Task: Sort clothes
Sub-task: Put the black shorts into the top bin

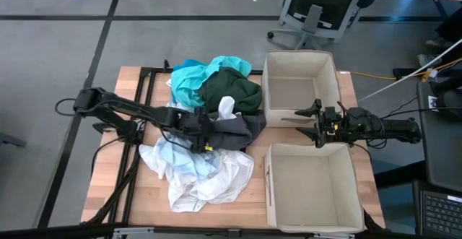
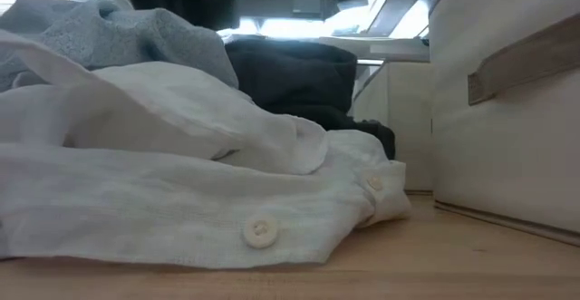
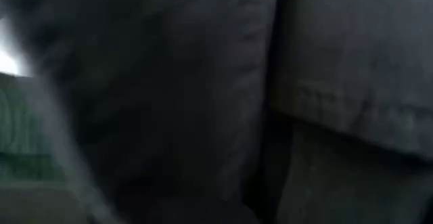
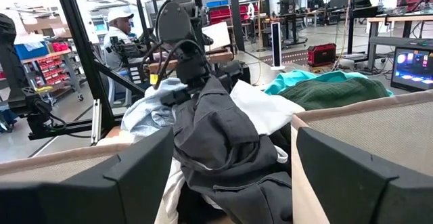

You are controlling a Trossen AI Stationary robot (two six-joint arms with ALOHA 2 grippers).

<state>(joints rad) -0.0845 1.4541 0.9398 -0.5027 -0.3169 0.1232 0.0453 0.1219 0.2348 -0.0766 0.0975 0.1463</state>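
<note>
Nearest the low camera lies the white shirt (image 2: 181, 200), its buttons and hem spread flat on the wooden table (image 2: 408, 264); behind it rise the pale blue garment (image 2: 136, 37) and the dark grey garment (image 2: 290, 73), with a beige box (image 2: 507, 110) at 3 o'clock. That view shows the buttons, which the overhead view does not, but hides the right arm and most of the left. From above, the whole pile of clothes (image 1: 209, 123) runs as a long heap from 7 o'clock, where the white shirt (image 1: 206, 181) and pale blue cloth (image 1: 170, 156) lie, up towards 12 o'clock, where the dark green garment (image 1: 231, 91) and teal garment (image 1: 195, 76) sit. Its long axis is roughly near to far, left of the two boxes. The left gripper (image 1: 206, 139) sits at the pile's middle on the dark grey cloth; in the right wrist view that cloth (image 4: 216, 143) hangs lifted from it, so the pincer grasps the dark grey garment with its fingers set wide. The left wrist view shows mostly dark fabric pressed close. The right gripper (image 1: 317, 127) hovers between the near box (image 1: 314, 217) and the far box (image 1: 299, 58), fingers spread and released. Beyond the table, the right wrist view shows a person (image 4: 122, 31) in a white cap seated in the room.
</note>
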